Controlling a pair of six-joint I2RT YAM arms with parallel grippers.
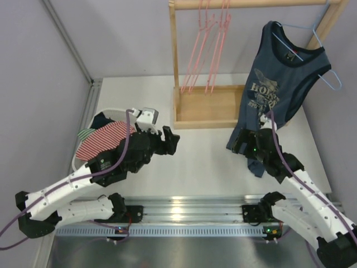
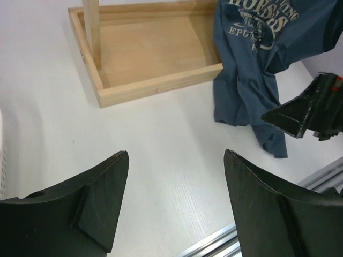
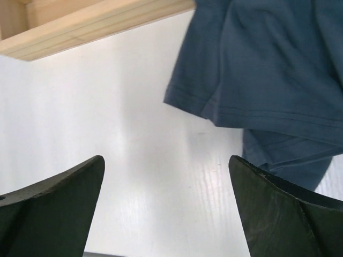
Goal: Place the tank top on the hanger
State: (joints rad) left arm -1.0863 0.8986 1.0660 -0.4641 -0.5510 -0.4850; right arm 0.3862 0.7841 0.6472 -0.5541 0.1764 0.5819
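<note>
The navy tank top [image 1: 277, 84] hangs on the light-blue wire hanger [image 1: 329, 71], whose hook is over the wooden rail at the top right. Its hem trails down onto the table [image 1: 254, 162]. It also shows in the left wrist view [image 2: 257, 80] and in the right wrist view [image 3: 268, 80]. My right gripper [image 1: 245, 144] is open and empty, low over the table right at the hem [image 3: 166, 160]. My left gripper [image 1: 170, 139] is open and empty above the table's middle [image 2: 176, 155].
A wooden rack with a tray base [image 1: 209, 109] stands at the back; pink hangers [image 1: 209, 44] hang on its rail. A white basket [image 1: 89, 142] with a red-and-white striped garment [image 1: 103, 139] stands at the left. A metal rail [image 1: 184, 215] runs along the near edge.
</note>
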